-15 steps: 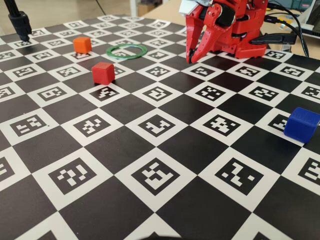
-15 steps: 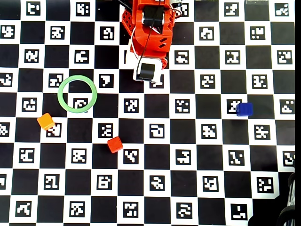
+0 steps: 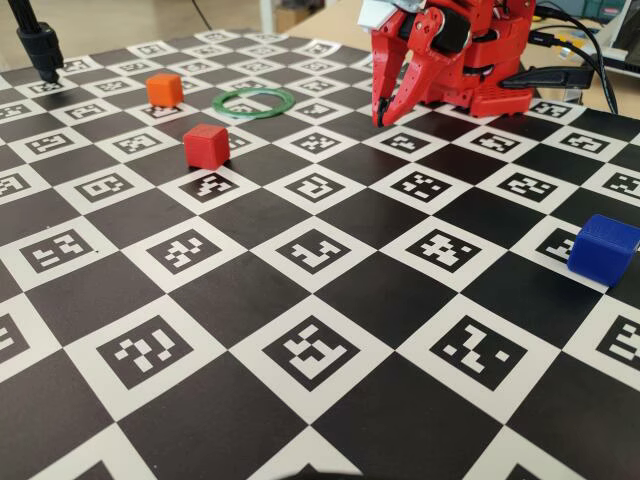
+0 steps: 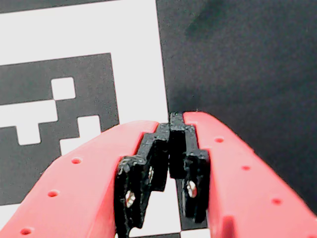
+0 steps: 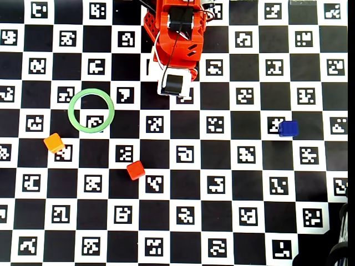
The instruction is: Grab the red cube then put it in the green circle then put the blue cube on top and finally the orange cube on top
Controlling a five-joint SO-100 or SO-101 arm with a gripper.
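Pincer – jaws drawn together, nothing between them; wrist view shows the black pads meeting at the tips over the checkered surface. It hangs tip-down close to the arm's base, just above the board.

Red cube: in overhead view, below and slightly left of the pincer, well apart from it. Sits flat on the surface, no contact w/ anything. In fixed view it lies left of the pincer and nearer the camera.

Green circle: left of the pincer in overhead view, a little lower, flat on the board, centre open w/ board pattern showing through. Fixed view puts the ring left of the pincer, near it.

Orange cube: further left than the ring, just beside its lower-left edge, not touching. Fixed view.

Blue cube: right of the pincer and lower in overhead view, well apart – far side from the other two cubes. Fixed view, at right edge.

Between pincer and red cube: bare board only. Black post stands at far-left corner in fixed view, well clear.
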